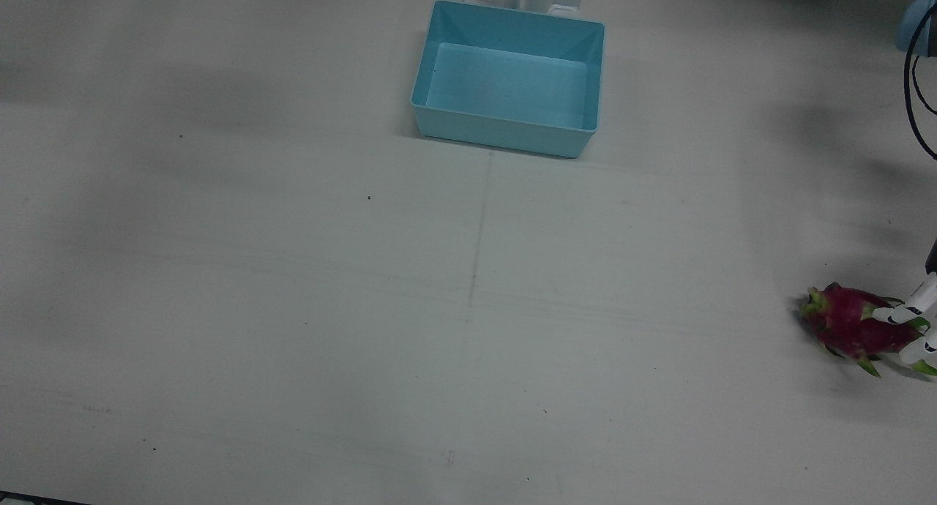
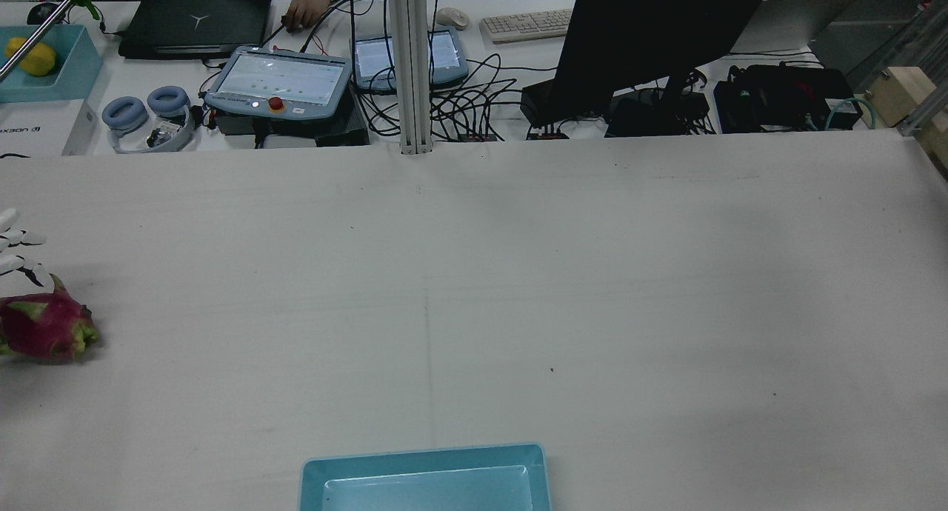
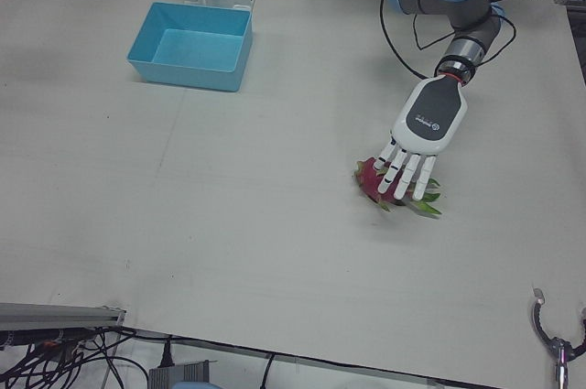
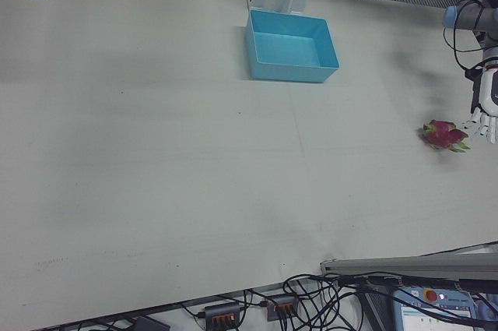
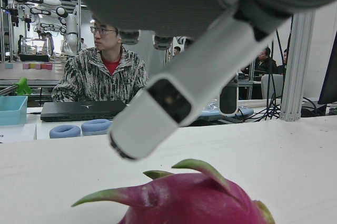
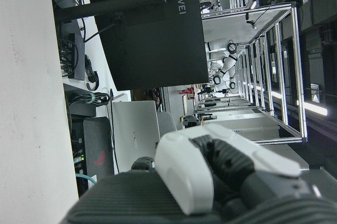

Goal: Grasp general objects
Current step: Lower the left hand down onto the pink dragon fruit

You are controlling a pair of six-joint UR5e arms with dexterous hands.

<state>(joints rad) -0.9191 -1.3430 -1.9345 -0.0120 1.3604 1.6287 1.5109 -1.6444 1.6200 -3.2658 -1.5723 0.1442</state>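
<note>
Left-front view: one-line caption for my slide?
Left hand spread over the dragon fruit, blue bin waiting empty.

Left hand (image 1: 919,322) cut by front view's right edge; only fingertips show there. Rear view crops dragon fruit (image 2: 44,327) at left edge, blue bin (image 2: 426,478) at bottom. Whether fingers touch fruit: cannot tell. Right hand (image 6: 231,166) seen only in own camera, close and partial; its grip unclear.
</note>
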